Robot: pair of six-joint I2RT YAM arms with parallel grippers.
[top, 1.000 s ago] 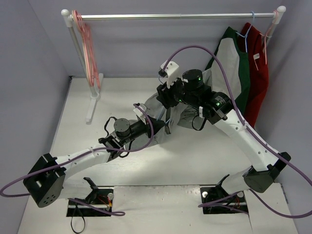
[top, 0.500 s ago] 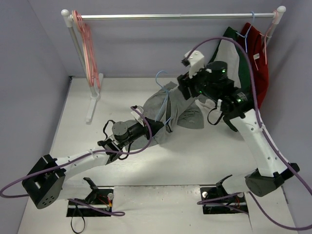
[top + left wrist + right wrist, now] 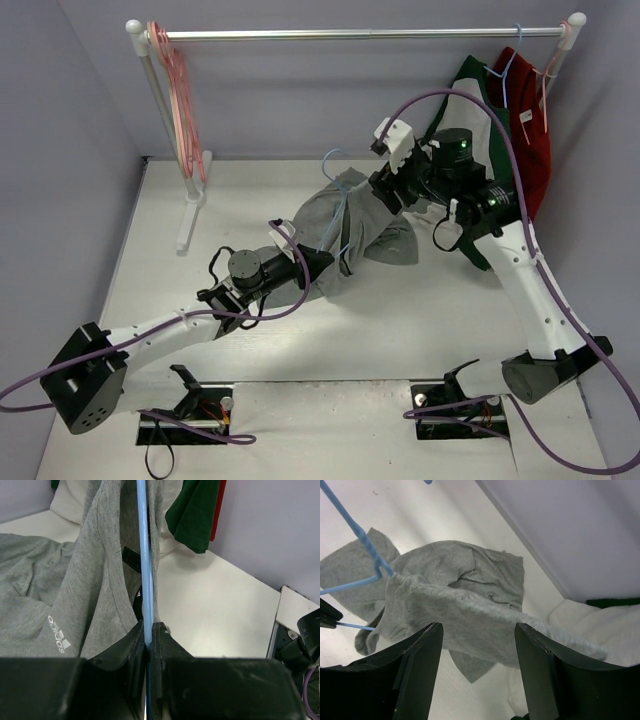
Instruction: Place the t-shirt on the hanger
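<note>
The light-blue wire hanger stands tilted above the table with its hook at the far end. My left gripper is shut on its thin wire, which runs straight up between the jaws in the left wrist view. The grey t-shirt hangs over one hanger shoulder and spreads crumpled on the table; it also shows in the left wrist view. My right gripper is open just above the shirt. In the right wrist view the gripper frames a raised fold of the t-shirt beside the hanger.
A clothes rail spans the back. Pink hangers hang at its left end by the white stand. A white-and-green shirt and a red garment hang at the right, close behind my right arm.
My right arm has swung from over the shirt to the back right, uncovering the hanger's hook and the shirt. The left gripper stays shut on the hanger wire.
</note>
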